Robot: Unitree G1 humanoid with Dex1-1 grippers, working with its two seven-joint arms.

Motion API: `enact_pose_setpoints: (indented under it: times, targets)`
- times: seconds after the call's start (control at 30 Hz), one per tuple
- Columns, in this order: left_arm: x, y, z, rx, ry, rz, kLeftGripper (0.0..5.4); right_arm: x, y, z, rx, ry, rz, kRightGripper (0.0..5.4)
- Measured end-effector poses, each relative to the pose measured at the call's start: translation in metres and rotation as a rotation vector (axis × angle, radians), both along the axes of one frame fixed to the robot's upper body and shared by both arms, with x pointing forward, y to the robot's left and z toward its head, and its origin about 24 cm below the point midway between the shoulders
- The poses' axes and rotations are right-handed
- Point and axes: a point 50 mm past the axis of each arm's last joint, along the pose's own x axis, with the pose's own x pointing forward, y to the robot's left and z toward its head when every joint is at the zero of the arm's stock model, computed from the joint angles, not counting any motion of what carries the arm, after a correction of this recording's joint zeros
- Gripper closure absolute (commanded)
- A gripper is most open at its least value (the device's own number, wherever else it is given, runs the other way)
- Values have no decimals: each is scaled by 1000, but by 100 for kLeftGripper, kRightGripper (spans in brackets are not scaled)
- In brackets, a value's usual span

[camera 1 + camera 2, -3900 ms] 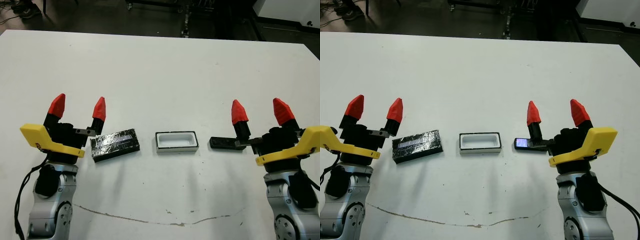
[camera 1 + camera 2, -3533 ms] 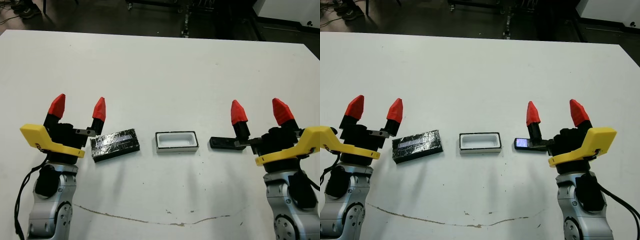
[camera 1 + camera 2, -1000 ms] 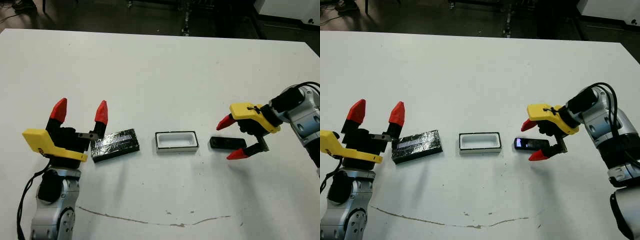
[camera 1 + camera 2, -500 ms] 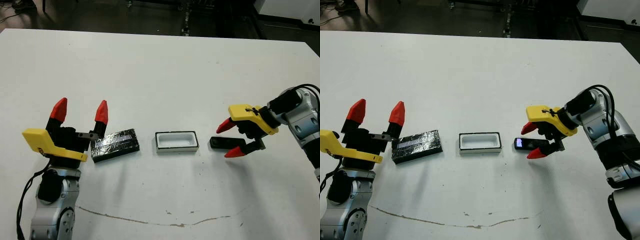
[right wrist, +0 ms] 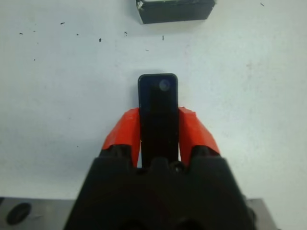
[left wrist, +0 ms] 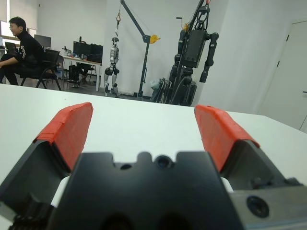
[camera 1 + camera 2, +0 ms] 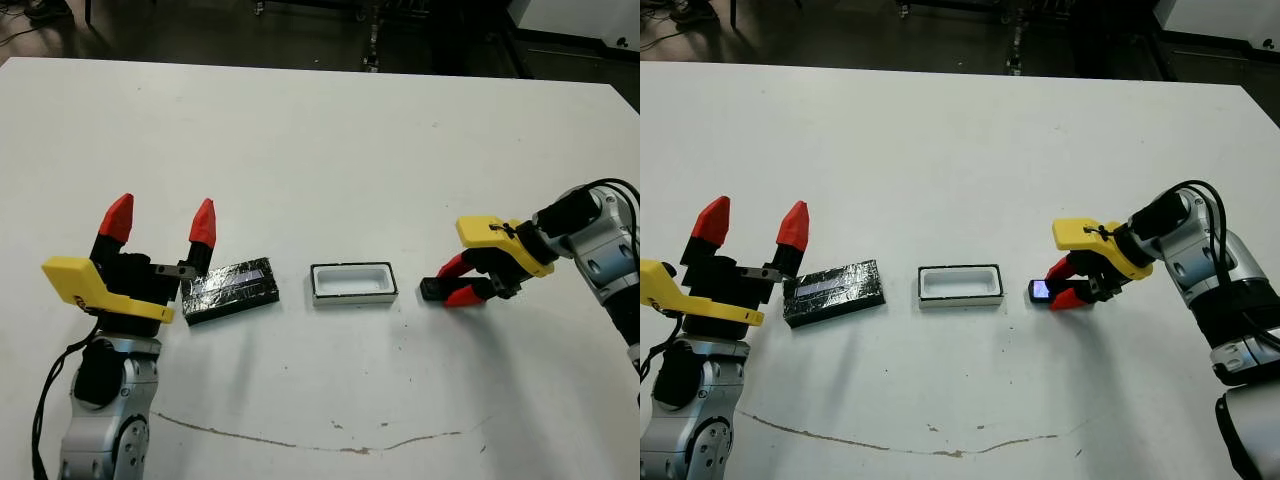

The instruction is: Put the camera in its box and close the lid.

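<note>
Right of the shallow white-lined box (image 7: pixel 353 283), on the white bench (image 7: pixel 320 150), right gripper (image 7: pixel 458 281) pinches the thin matte black camera (image 5: pixel 158 112); left gripper (image 7: pixel 160 221) spread beside the glossy black lid (image 7: pixel 231 290).

A robotics lab: a grey humanoid robot hung on a stand (image 6: pixel 113 60), tall black machine rigs (image 6: pixel 192 52), a far office desk (image 6: pixel 84 60).

The white tabletop (image 7: pixel 320 140) carries three things in a row. The box (image 7: pixel 353 283), an open shallow tray with a white inside, lies in the middle. To its left, slightly skewed, lies the glossy black lid (image 7: pixel 231 291). To its right, near it, lies the thin black camera (image 5: pixel 158 112). A thin dark scratch line (image 7: pixel 300 438) runs across the tabletop nearer the robot than the box.
</note>
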Motion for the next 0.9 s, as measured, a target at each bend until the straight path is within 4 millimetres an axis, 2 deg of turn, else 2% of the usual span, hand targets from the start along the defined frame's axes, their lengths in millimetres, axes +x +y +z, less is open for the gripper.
enact_pose_setpoints:
  times: [0.37, 0.57, 0.77, 0.9]
  targets:
    - [-1, 1, -1, -1, 3, 4, 0, -3, 2, -1, 25, -61, 2, 374]
    - [-2, 2, -2, -1, 8, 6, 0, -6, 5, 0, 65, -122, -58, 374]
    - [-2, 1, -2, -1, 10, 5, 0, -1, -4, 14, 174, -61, -248, 374]
    - [-2, 1, -2, -1, 10, 5, 0, 7, -2, 36, 283, -60, -267, 374]
